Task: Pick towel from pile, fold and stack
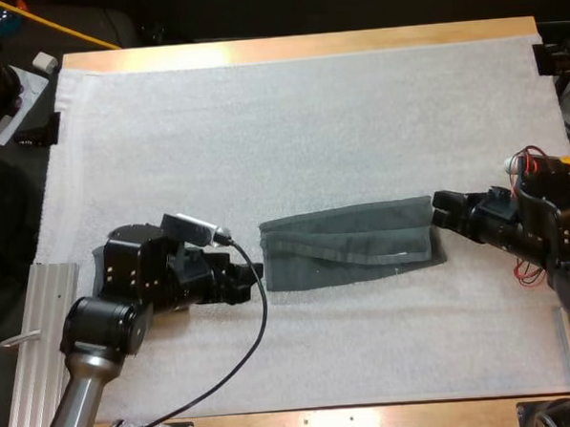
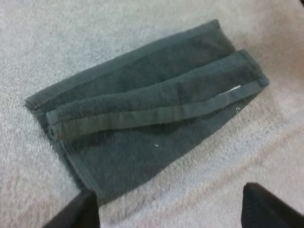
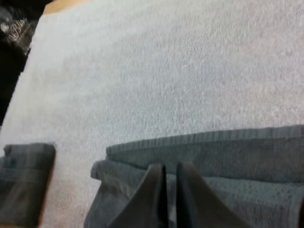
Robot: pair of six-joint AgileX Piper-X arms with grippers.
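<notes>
towel lying folded flat mid-mat on table | my left end effector sitting wide open just beside towel's left end, holding nothing | my right end effector sitting at towel's right end, narrow, fingers nearly touching

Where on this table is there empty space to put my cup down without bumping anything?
The white mat is bare across the far side, beyond the towel. A narrower bare strip runs along the near edge. It is crowded at the towel's ends, where the left gripper and right gripper sit.
</notes>
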